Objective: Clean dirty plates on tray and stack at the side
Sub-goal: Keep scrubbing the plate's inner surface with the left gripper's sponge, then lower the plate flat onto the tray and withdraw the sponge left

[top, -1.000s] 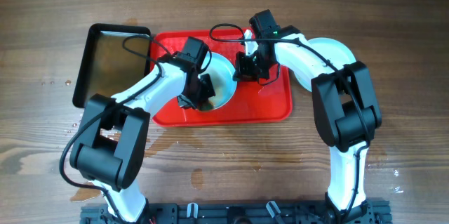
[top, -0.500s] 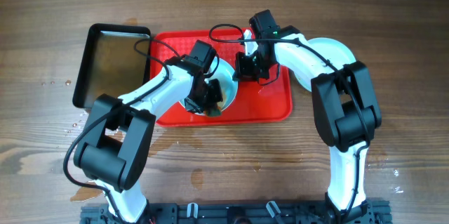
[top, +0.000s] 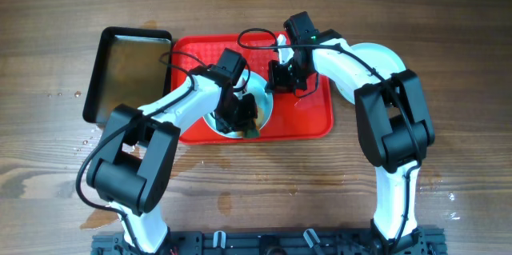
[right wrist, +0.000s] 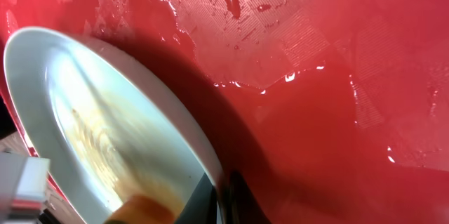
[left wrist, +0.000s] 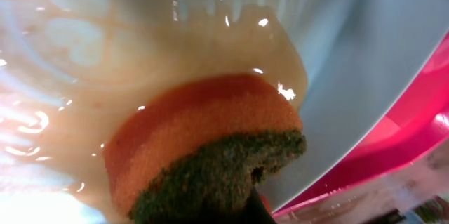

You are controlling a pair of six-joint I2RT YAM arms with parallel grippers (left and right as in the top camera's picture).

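1. L claw (top: 240,113): pinched on an orange/green sponge (left wrist: 203,147). The orange side looks pressed to the plate (left wrist: 365,76), w/ a brownish water film around it. That's your scrub contact.
2. R claw (top: 282,77): closed on the plate's rim, on the side toward the counter's right edge. That's my read, as both fingers show astride the rim in its wrist view. It props the plate tilted (shadow on the tray beneath), prob. so the plate won't skate under the sponge.
3. The plate sits on the red tray (top: 308,119), mid-counter (top: 448,15) toward the far edge. The black pan (top: 128,63) is just beside the tray, toward the far-left corner. One other plate visible, right of the tray.
4. Vs 1 s ago: the L claw + sponge have swept from the plate's left part toward the near edge, and less of the plate's face shows. The R claw hasn't budged.
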